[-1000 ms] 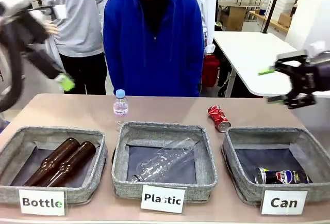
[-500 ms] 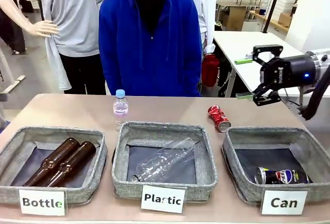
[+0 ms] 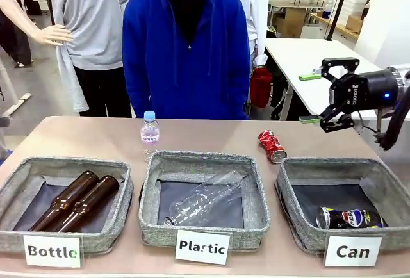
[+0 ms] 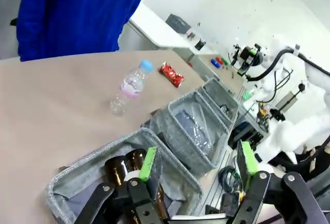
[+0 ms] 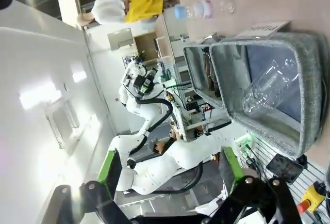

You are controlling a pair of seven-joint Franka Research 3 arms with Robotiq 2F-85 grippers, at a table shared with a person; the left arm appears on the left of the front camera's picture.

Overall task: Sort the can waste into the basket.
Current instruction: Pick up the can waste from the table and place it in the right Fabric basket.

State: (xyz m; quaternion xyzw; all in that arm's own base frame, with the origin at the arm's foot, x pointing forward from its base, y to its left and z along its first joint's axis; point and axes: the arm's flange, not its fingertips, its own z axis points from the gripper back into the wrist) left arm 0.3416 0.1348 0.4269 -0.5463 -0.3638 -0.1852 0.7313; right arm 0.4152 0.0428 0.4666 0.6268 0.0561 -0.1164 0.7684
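- At the near edge stand three grey baskets in a row; the right one, the basket [image 3: 330, 163] labelled "Can", holds the black-blue can [image 3: 349, 218] lying on its side near the front wall.
- The "Plastic" basket [image 3: 202, 158] in the middle holds a clear bottle [image 3: 202, 202], and the "Bottle" basket [image 3: 64, 163] on the left holds two brown bottles [image 3: 77, 200].
- The left gripper [image 4: 197, 160] hangs to the left of the "Bottle" basket, its jaws spread wide with nothing between them.
- Just past the far left corner of the "Can" basket, the red can [image 3: 272, 147] lies on its side on the bare table, outside every basket.
- A small water bottle [image 3: 149, 129] stands upright behind the "Plastic" basket.
- The right gripper [image 3: 311, 97] hovers above the table's far right side, fingers pointing sideways and jaws fully apart, gripping nothing; the red can lies lower and to the left of them, well apart, not between the jaws.
- A person in a blue top [image 3: 186, 41] stands at the far side.
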